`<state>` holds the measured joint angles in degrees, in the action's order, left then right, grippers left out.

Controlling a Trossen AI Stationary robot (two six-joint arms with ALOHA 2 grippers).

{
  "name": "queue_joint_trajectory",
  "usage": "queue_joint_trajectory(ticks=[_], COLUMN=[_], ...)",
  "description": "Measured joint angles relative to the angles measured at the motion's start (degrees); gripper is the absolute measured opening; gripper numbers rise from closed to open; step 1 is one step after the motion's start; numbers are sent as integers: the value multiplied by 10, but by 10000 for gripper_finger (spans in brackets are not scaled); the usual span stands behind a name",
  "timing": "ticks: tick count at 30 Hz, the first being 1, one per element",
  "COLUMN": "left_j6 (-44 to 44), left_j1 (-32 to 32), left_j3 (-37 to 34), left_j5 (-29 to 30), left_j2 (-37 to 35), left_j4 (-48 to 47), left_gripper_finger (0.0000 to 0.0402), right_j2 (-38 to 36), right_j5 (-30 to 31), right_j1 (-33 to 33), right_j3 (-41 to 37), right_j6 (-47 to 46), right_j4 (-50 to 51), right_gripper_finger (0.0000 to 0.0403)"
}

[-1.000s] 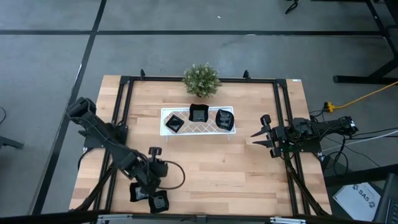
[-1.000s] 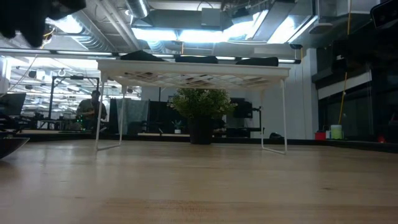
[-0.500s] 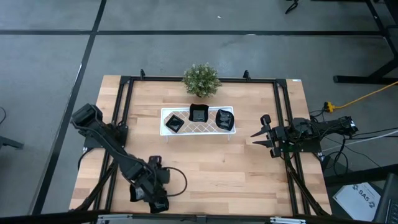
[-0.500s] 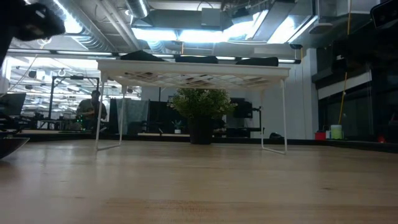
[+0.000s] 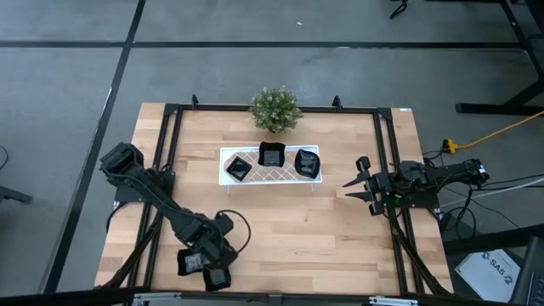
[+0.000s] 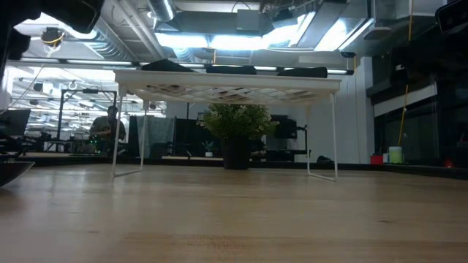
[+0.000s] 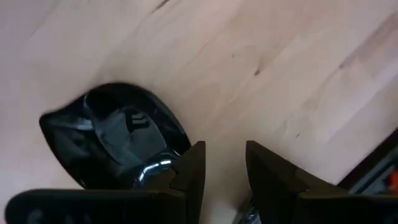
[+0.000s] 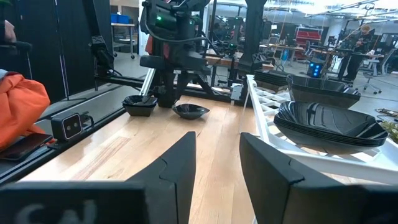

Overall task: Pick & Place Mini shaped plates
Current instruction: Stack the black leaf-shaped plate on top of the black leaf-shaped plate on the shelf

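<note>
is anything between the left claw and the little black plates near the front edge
Nothing visible. The left claw is open right beside one black plate, with only bare table in the gap between its fingers.

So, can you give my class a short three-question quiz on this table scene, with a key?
1. How many stacks of mini plates lie on the white tray?
2. True or false: the potted plant stands on the tray.
3. The left jaws are: A) shut on a plate; B) open, beside the two plates at the near left of the table; C) open over the tray.

Key: 1) three; 2) false, it stands on the table behind the tray; 3) B.
</note>
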<state>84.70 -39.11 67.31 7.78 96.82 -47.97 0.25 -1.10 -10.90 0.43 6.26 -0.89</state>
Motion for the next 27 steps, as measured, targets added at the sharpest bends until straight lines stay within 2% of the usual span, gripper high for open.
queue_joint_trajectory(ticks=[7, 11, 20, 27], left_j6=[122, 151, 149, 122], left_j1=[0, 2, 15, 15], left_j3=[0, 0, 0, 0], left_j5=[1, -4, -42, -53], left_j2=[5, 24, 84, 91], left_j4=[-33, -52, -48, -47], left_gripper_finger=[109, 109, 109, 109], right_j2=[0, 0, 0, 0], right_j5=[0, 0, 0, 0], right_j1=[0, 0, 0, 0], right_j3=[0, 0, 0, 0], right_j6=[0, 0, 0, 0], right_j4=[0, 0, 0, 0], right_gripper_finger=[124, 124, 124, 124])
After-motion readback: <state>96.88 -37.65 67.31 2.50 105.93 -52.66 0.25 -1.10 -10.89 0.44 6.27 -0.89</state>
